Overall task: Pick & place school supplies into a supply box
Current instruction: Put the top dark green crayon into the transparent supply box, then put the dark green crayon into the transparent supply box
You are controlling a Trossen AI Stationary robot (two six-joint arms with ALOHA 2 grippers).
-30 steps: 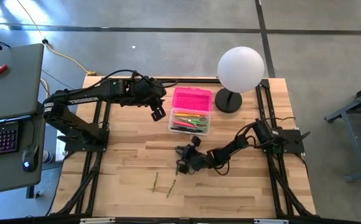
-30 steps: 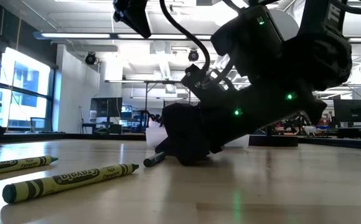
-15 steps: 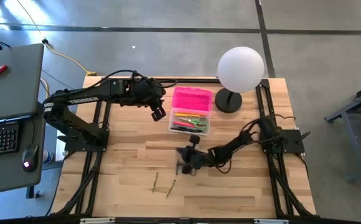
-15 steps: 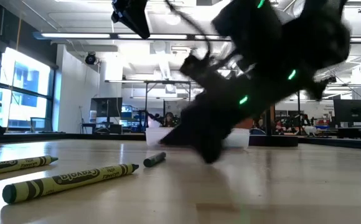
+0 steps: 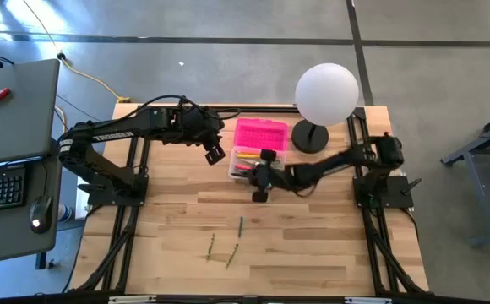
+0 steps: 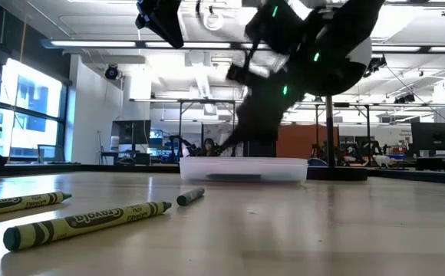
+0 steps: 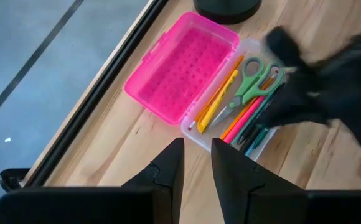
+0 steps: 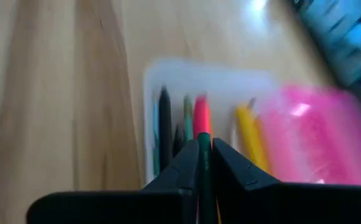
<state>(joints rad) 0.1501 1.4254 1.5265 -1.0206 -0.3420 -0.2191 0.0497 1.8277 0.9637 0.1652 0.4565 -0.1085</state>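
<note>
So your right gripper hangs over the open supply box, pinching a green crayon between its fingers. Your left gripper waits just beside the box's pink lid, fingers slightly apart, empty. Two olive crayons and a dark green one lie on the table, well apart from the box.

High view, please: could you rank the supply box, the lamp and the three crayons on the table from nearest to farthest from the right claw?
1. Supply box: right under the right claw, at its open tray.
2. Lamp: behind the box, toward the table's back right.
3. Crayons: loose on the table's front, left of centre.
</note>
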